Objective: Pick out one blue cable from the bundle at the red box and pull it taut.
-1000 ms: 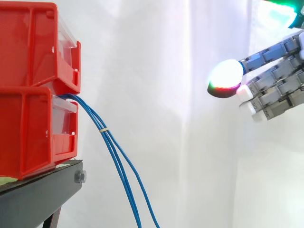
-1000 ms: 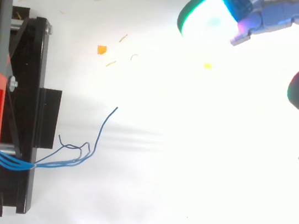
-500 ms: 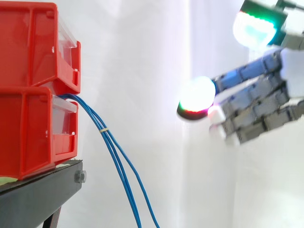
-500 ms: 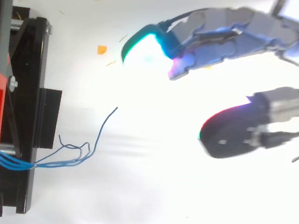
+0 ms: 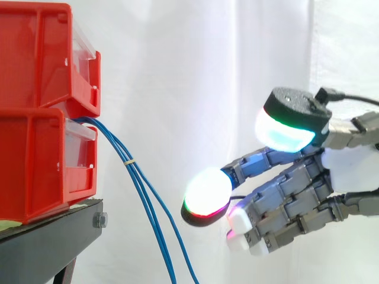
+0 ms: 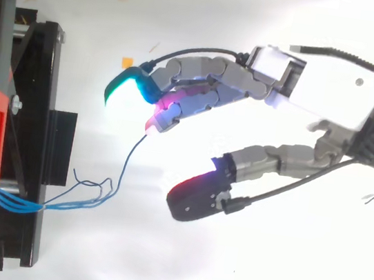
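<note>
**Operator:** Where am I with this?

**Spotter:** Your hand [image 5: 331, 171] holds nothing. The fingers [image 5: 278, 171] are stretched out and only lightly bent, and the thumb stands well off them, so the gap is wide. None of the task is done yet: no cable is singled out, pinched or taut.

**Operator:** And the cables?

**Spotter:** The blue cables [image 5: 145, 195] hang just ahead of your fingers, near the leading pad but apart from it in the side view. They are bound by a small yellow tie [image 5: 130, 161] above fingertip level and drop away below. From above, one loose end [image 6: 135, 148] runs up to your fingertips (I can't tell how far beneath them it lies).

**Operator:** What's left?

**Spotter:** All of it, I'd judge. You have to close that last gap, get one strand alone between thumb and fingers, then draw it away from the bins until it is straight.

**Operator:** Anything in the way?

**Spotter:** The strands run close together below the tie, so you could catch two. Seen from above, an orange scrap [image 6: 127, 62] lies just beside the fingertips. Farther ahead, the cables come out of the lower of the stacked red bins [image 5: 35, 112] on the black stand [image 5: 53, 236]. The white curtain [image 5: 177, 71] is behind everything.
</note>
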Robot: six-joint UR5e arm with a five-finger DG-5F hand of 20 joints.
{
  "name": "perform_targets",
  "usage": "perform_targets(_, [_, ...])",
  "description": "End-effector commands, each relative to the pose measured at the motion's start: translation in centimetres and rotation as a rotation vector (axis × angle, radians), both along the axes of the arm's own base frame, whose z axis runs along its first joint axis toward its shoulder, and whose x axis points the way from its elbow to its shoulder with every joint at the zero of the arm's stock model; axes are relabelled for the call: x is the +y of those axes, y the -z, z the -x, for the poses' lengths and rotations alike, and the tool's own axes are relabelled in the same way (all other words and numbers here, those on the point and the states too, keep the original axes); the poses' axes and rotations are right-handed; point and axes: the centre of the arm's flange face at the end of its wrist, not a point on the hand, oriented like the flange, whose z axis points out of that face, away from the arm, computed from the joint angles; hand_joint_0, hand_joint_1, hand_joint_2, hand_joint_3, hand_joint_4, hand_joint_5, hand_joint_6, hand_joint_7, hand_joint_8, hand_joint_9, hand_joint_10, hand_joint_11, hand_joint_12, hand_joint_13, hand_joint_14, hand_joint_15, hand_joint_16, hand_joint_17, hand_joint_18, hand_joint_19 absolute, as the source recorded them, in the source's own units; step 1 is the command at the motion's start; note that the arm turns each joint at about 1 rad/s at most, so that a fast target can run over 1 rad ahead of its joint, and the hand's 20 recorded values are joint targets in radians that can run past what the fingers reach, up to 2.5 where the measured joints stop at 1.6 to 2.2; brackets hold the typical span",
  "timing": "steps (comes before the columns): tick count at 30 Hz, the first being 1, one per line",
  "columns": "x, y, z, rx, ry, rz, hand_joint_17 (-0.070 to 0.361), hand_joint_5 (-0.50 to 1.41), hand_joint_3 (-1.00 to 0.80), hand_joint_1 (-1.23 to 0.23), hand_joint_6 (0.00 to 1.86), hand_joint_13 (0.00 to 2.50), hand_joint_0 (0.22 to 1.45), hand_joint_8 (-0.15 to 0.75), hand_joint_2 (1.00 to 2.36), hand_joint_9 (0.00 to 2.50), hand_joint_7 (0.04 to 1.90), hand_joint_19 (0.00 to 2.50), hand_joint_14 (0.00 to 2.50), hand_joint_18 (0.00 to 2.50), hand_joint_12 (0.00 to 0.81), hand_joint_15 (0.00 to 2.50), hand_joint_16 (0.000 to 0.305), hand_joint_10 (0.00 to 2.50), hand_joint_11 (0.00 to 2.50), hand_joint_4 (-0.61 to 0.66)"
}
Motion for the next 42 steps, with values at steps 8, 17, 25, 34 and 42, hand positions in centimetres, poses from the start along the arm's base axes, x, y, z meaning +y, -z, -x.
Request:
perform_targets(8, [1.4,0.8,-1.1,-0.05,0.01,0.04,0.117,-0.2,-0.5,-0.7,0.5,0.59,0.47,0.264,1.0,0.71,0.64,0.31,0.01,0.41,0.337,0.27,0.052,0.02,0.39,0.18])
perform_targets(17, [3.4,3.6,-3.6,-0.099,0.003,0.05,0.116,-0.19,-0.5,-0.66,0.5,0.61,0.47,0.269,1.0,0.74,0.65,0.35,0.01,0.43,0.336,0.29,0.052,0.02,0.41,0.19])
perform_targets(25, [4.0,3.6,-4.7,-0.18,0.01,0.084,0.115,-0.18,-0.5,-0.64,0.5,0.62,0.48,0.271,1.0,0.76,0.65,0.37,0.01,0.44,0.338,0.31,0.051,0.02,0.42,0.2])
perform_targets(34, [4.0,8.0,-8.0,-0.192,0.021,0.032,0.116,-0.17,-0.5,-0.63,0.5,0.65,0.48,0.27,1.0,0.79,0.66,0.39,0.01,0.46,0.341,0.34,0.051,0.02,0.44,0.2])
perform_targets(42, [4.2,8.5,-8.5,-0.191,0.008,-0.013,0.116,-0.17,-0.5,-0.63,0.5,0.67,0.49,0.27,1.0,0.8,0.66,0.42,0.01,0.48,0.34,0.36,0.052,0.02,0.45,0.2])
